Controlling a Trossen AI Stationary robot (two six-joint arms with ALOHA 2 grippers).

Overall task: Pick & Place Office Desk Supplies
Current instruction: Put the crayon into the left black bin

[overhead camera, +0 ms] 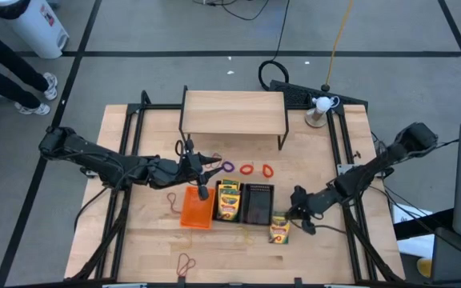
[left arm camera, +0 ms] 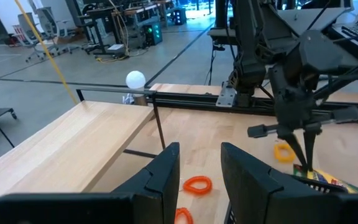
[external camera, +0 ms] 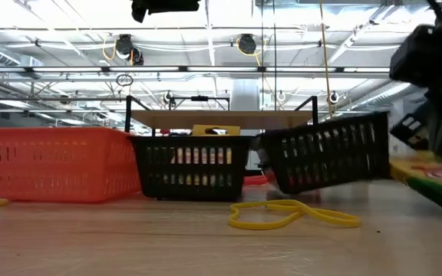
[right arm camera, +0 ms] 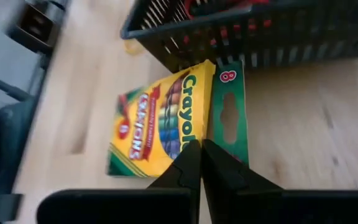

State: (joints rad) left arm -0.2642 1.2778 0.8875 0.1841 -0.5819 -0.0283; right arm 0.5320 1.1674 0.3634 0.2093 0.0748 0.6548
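Note:
A yellow-and-green crayon box (right arm camera: 160, 118) lies near the table's front right, just in front of a black mesh tray (overhead camera: 256, 204). My right gripper (right arm camera: 199, 154) is shut at this box's near end. In the low view that tray (external camera: 328, 161) stands tilted. A second black tray (overhead camera: 228, 200) holds more crayon boxes, and an orange tray (overhead camera: 197, 210) stands to its left. My left gripper (left arm camera: 201, 171) hovers open above the table by the trays' far side, with nothing between its fingers. An orange rubber band (left arm camera: 197, 184) lies on the wood below it. My right gripper is shut beside the crayon box at its near end (right arm camera: 194, 134), where the yellow front meets the green side. The fingers slant down from the table's right side. The box (external camera: 436, 178) sits tilted, its far end against the foot of the black tray.
A wooden shelf (overhead camera: 233, 110) stands at the back centre. Purple, red and orange bands (overhead camera: 246, 170) lie in front of it. Tan bands (overhead camera: 185, 262) lie near the front left. A yellow band (external camera: 290, 215) lies before the trays. A post with a white ball (overhead camera: 320, 104) stands at the back right.

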